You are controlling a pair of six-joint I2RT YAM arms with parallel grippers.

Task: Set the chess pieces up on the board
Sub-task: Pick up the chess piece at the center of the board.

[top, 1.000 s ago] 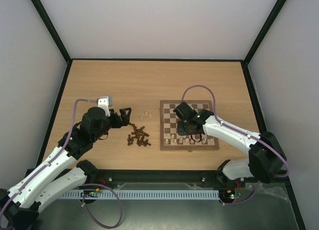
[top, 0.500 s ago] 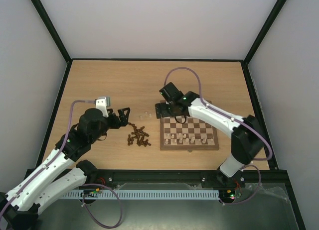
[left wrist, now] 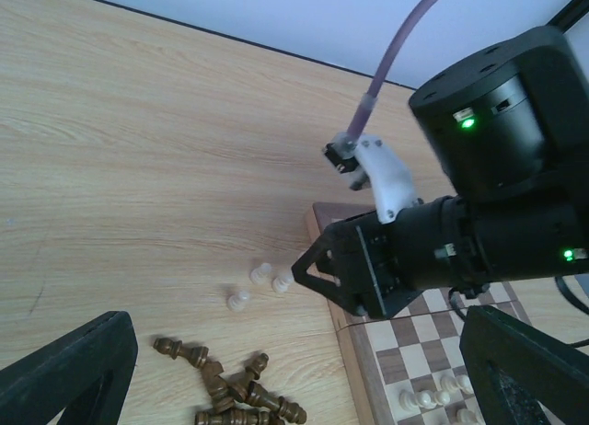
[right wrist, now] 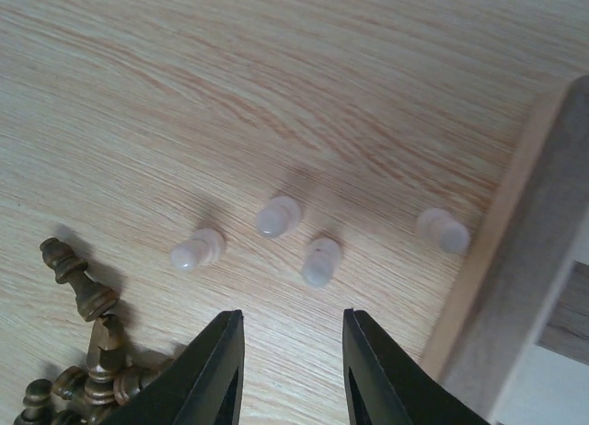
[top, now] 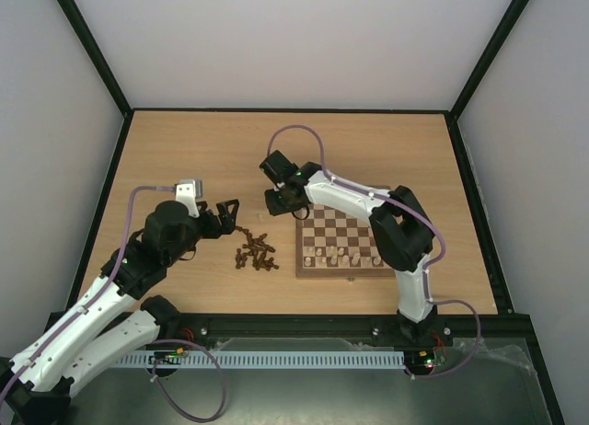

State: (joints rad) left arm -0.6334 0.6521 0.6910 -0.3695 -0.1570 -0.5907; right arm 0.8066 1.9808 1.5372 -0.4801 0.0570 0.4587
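Hovering over four loose pale pawns [right wrist: 319, 261] with right gripper [right wrist: 293, 374], beside board [right wrist: 515, 287].
Gripping nothing, jaws partly apart; holding left gripper [top: 229, 217] wide open near dark pieces [top: 256, 252].

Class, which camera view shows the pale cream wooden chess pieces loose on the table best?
Right wrist: four pale cream wooden chess pieces appear large, mid-frame. Left wrist shows three, tiny; top external hardly any.

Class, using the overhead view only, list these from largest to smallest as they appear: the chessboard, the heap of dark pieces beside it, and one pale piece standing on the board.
1. chessboard
2. heap of dark pieces
3. pale piece, by far the smallest
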